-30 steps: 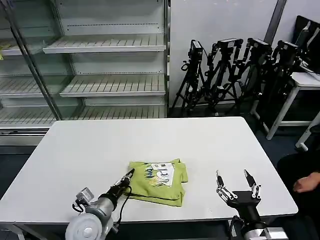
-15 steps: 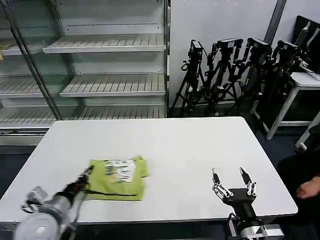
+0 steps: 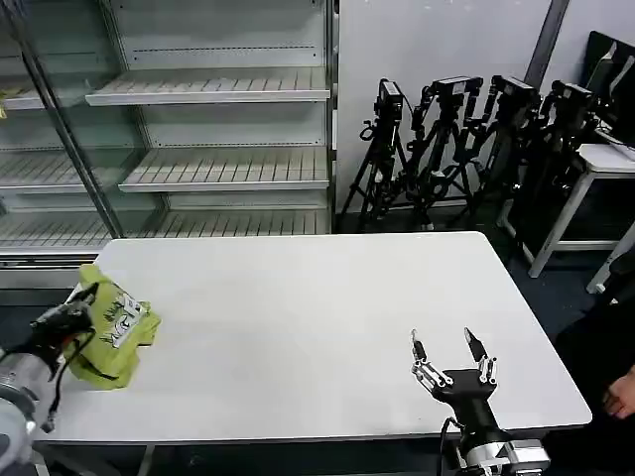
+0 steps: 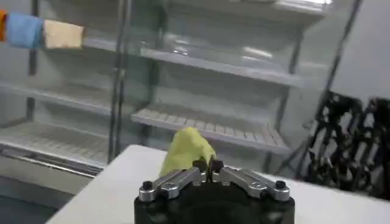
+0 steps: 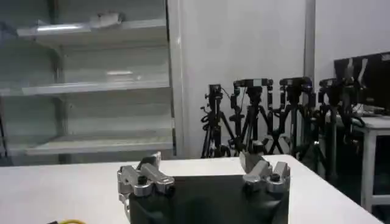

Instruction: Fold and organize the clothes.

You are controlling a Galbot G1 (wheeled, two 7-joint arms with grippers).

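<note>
The folded lime-green T-shirt [image 3: 111, 332], white print showing, hangs over the white table's [image 3: 317, 317] left edge. My left gripper [image 3: 81, 300] is shut on the shirt's edge and holds it there. In the left wrist view the black fingertips [image 4: 200, 166] pinch the green cloth [image 4: 186, 146], which bunches up past them. My right gripper [image 3: 448, 349] stands open near the table's front right edge, nothing between its fingers [image 5: 149, 165], far from the shirt.
A glass-fronted shelving unit [image 3: 198, 129] stands behind the table at the left. Several black tripods with cameras [image 3: 466, 139] line the back right. Another white table [image 3: 595, 178] stands at the far right.
My left gripper has lifted and carried the folded shirt from the table's front middle leftward to the left edge. The right gripper has shifted slightly left and stays open.
</note>
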